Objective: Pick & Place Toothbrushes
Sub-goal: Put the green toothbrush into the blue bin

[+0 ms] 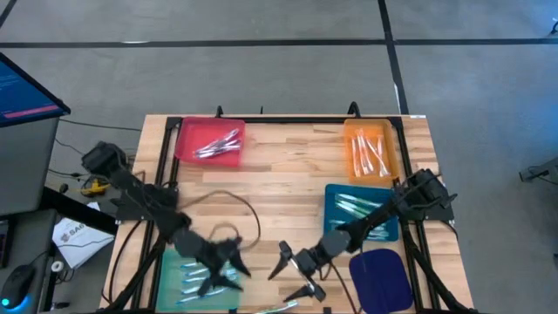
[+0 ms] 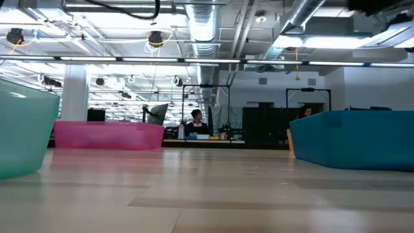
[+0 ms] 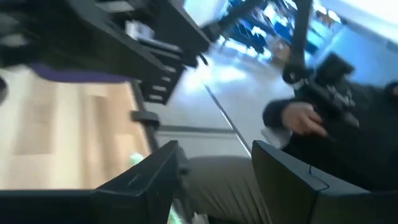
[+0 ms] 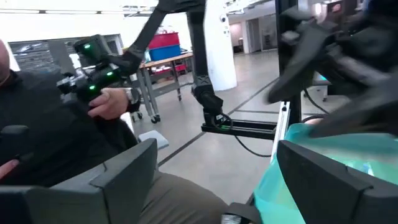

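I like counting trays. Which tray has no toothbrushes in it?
The dark blue tray at the table's near right corner. The pink, orange, teal and green trays all hold toothbrushes.

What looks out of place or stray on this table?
One toothbrush lies loose on the bare wood at the table's near edge, outside every tray, just by the right gripper. The rest sit inside the red tray, orange tray, teal tray and green tray.

The high camera looked straight down on the whole bench (image 1: 288, 187); the low one sat at bench level, facing the far room. Both caught the pink tray (image 1: 209, 141); both wrist cameras faced off the near edge toward a seated person (image 4: 56, 143).
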You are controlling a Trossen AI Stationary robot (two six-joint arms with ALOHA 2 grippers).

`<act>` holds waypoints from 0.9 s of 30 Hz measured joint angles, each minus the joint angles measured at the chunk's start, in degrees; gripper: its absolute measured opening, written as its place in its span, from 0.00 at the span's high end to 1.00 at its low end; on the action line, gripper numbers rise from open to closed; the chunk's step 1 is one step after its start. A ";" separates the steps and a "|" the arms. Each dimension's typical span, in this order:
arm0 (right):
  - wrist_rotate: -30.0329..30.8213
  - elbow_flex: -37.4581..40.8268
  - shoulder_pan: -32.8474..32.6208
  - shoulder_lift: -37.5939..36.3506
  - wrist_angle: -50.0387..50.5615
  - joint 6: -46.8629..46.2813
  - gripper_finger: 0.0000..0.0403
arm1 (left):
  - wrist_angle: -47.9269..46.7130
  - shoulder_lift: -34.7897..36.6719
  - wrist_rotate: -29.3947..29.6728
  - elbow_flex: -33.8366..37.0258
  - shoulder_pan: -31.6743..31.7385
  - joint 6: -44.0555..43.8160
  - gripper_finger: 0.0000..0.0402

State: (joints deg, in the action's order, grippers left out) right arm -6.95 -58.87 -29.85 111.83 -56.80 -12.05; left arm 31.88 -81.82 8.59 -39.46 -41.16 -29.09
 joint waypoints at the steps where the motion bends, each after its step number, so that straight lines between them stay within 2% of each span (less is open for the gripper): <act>1: 1.43 0.00 -0.86 0.00 0.00 0.02 0.19 | -0.03 -2.03 0.48 -1.60 -1.24 0.39 0.51; 6: 7.86 0.00 -4.30 0.00 -0.03 0.15 0.19 | -0.04 -10.90 3.85 -10.47 -5.58 4.55 0.54; 12: 12.10 0.00 -7.22 0.00 0.84 0.01 0.19 | -4.06 -16.35 6.45 -17.39 -7.09 4.65 0.57; 17: 15.66 0.00 -9.24 0.00 3.23 0.00 0.19 | -11.40 -20.72 11.10 -22.09 -7.57 4.70 0.60; 27: 19.08 0.00 -10.25 0.00 9.56 -0.03 0.19 | -35.20 -26.36 14.15 -35.20 -8.89 1.03 0.65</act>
State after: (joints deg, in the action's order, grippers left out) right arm 12.14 -58.87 -40.10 111.83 -47.23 -12.08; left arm -3.32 -108.18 22.74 -74.65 -50.05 -28.06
